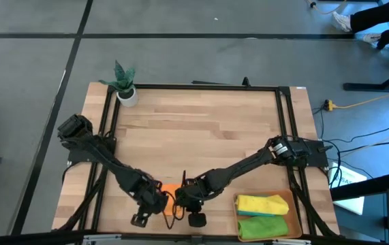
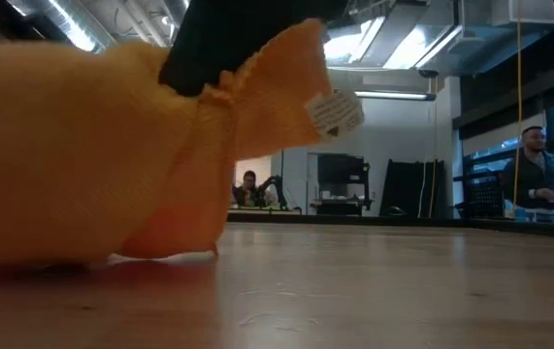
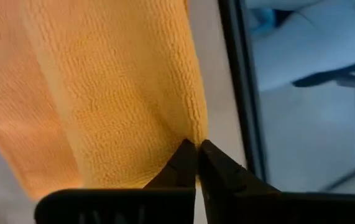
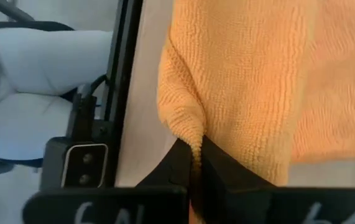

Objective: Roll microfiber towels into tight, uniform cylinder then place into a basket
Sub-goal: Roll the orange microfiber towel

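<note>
Both arms converge at the near edge of the wooden table (image 1: 201, 129), at about the 6 o'clock position of the high view. The left gripper (image 1: 159, 203) is closed with its fingertips (image 3: 186, 163) pinched on one edge of the orange towel (image 1: 171, 192); the left wrist view shows the two dark tips pressed together with the orange cloth caught between them. The right gripper (image 1: 182, 201) is likewise closed, and in the right wrist view its fingertips (image 4: 211, 158) clamp a gathered fold of the same towel. The two grippers sit just beside each other, with the orange towel between them and mostly covered by them from above. In the low view the orange towel (image 2: 82, 145) fills the near left, bunched up, its lower part resting on the table surface and a white label (image 2: 335, 111) hanging from its raised corner. The basket (image 1: 286, 201) stands at about the 5 o'clock corner of the table, well apart from the grippers, and holds the yellow towel (image 1: 261, 205) with the green towel (image 1: 262, 225) lying just beside it on the near side. A small white plant pot (image 1: 127, 95) with a green plant stands at about the 11 o'clock corner. A person (image 2: 540, 184) stands in the room beyond the table.
</note>
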Tool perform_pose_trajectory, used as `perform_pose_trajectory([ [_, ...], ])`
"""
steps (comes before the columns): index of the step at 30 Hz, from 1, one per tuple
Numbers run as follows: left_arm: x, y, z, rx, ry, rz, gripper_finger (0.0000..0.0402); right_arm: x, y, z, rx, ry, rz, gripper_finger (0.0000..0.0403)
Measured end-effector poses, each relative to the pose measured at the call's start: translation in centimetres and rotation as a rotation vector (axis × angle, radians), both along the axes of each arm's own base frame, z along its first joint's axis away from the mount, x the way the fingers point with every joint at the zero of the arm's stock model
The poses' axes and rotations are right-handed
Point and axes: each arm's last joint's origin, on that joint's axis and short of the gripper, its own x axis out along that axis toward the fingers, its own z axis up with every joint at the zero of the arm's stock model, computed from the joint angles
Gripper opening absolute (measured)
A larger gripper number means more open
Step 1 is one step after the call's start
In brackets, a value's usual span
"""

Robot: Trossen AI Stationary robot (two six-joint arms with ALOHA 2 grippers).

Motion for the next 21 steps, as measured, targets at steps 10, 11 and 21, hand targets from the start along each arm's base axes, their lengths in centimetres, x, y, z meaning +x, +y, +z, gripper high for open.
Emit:
perform_pose_trajectory([
  [10, 1.3, 0.8, -0.4, -0.110, 0.031, -0.050, 0.0000, 0.1, -0.9, -0.1, 0.180, 0.070, 0.135, 0.0014],
  [11, 1.4, 0.7, -0.5, -0.108, 0.026, -0.049, 0.0000, 0.2, -1.0, -0.1, 0.188, 0.073, 0.138, 0.0014],
  [21, 1.1, -2.3, -2.4, -0.130, -0.017, -0.156, 0.0000, 1.1, -2.7, -0.7, 0.217, 0.065, 0.159, 0.0014],
])
